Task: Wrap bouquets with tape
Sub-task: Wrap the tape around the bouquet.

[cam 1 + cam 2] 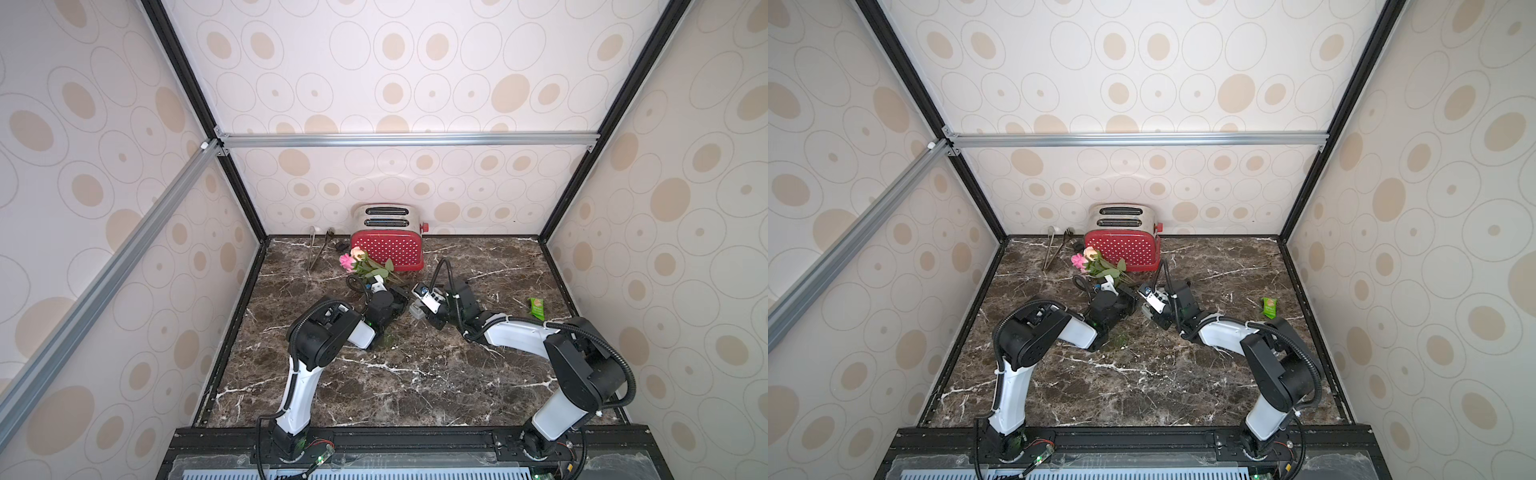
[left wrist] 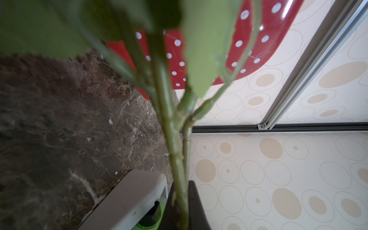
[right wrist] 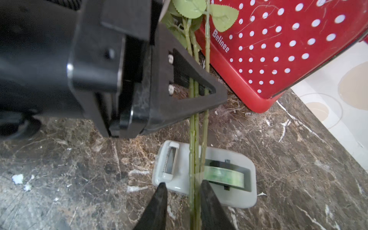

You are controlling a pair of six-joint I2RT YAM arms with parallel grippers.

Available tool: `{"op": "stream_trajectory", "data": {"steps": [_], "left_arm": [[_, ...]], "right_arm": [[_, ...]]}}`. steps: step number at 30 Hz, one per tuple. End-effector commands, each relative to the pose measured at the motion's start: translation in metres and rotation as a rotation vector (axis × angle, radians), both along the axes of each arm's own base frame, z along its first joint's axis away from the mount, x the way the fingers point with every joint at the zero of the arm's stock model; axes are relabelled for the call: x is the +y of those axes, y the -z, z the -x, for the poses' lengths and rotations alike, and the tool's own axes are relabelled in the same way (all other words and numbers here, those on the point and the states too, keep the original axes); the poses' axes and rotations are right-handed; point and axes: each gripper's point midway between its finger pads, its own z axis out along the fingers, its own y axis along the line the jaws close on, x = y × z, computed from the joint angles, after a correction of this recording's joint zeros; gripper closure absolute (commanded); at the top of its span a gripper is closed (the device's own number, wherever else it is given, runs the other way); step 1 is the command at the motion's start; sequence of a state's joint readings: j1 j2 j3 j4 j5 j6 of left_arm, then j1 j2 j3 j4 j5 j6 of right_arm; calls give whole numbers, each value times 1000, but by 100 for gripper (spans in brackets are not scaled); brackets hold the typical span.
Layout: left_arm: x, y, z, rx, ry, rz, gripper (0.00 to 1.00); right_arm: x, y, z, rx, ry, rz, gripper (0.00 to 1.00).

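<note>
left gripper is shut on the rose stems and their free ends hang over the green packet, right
No. The left gripper is shut on the stems, but the right wrist view shows their free ends passing over the grey tape dispenser; the green packet lies off to the side.

In front of toaster (image 1: 386, 249), bouquets (image 1: 365, 266) over tape (image 3: 225, 177); packet (image 1: 536, 308) off right.

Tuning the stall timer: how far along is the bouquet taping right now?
Done: the roses are gathered, and their three stems are clamped in the shut left gripper.
In hand: the right gripper has its fingers straddling the stems over the tape dispenser, not yet closed on them.
Left: pulling tape and wrapping. No wrap shows clearly on the stems, and the roll sits in the dispenser.
</note>
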State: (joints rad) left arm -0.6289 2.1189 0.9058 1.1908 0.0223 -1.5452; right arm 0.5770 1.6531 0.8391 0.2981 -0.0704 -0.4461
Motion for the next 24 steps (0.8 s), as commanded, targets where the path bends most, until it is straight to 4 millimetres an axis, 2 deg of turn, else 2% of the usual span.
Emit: {"op": "stream_trajectory", "data": {"steps": [1, 5, 12, 14, 24], "left_arm": [[-5, -18, -8, -53, 11, 30, 100], [-5, -18, -9, -52, 12, 35, 100], [-5, -17, -9, -51, 13, 36, 100], [-5, -17, -9, -50, 13, 36, 100], [-4, -15, -9, -46, 11, 39, 100]], "right_arm": [[7, -11, -10, -64, -19, 16, 70], [8, -6, -11, -64, -29, 35, 74], [8, -2, -17, -70, -22, 56, 73], [9, -1, -17, -65, -23, 60, 78], [10, 6, -18, -51, -20, 78, 78]]}}
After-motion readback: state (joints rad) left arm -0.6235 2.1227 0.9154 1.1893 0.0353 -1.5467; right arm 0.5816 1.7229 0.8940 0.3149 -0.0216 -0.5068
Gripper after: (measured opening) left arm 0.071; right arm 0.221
